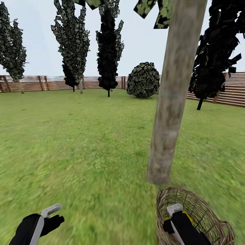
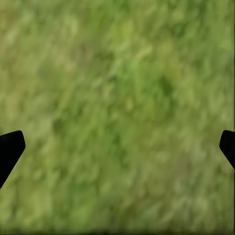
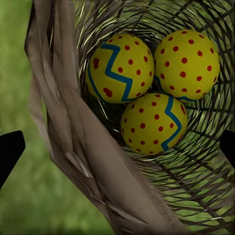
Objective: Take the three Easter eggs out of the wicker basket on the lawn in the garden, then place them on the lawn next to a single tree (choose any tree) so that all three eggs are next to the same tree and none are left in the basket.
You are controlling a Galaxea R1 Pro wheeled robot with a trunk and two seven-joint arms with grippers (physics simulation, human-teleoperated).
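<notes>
Three yellow Easter eggs with red dots and blue-green zigzags lie together at the bottom of the wicker basket [image 3: 63, 122]: one egg [image 3: 122, 68], a second egg [image 3: 186, 63] and a third egg [image 3: 152, 125]. My right gripper [image 3: 117, 152] hangs open above the basket's mouth, with the eggs farther in than its fingertips. In the head view the basket [image 1: 204, 211] stands on the lawn [image 1: 85, 143] right at the foot of the tree's grey-tan trunk [image 1: 170, 102], with the right gripper [image 1: 174, 212] over it. My left gripper [image 1: 54, 215] is open above bare grass [image 2: 117, 98].
Narrow dark-leaved trees [image 1: 109, 44] and a round bush [image 1: 143, 80] stand far back along the brown slat fence [image 1: 234, 90]. Another dark tree [image 1: 214, 58] rises to the right behind the trunk. Open grass stretches to the left of the trunk and basket.
</notes>
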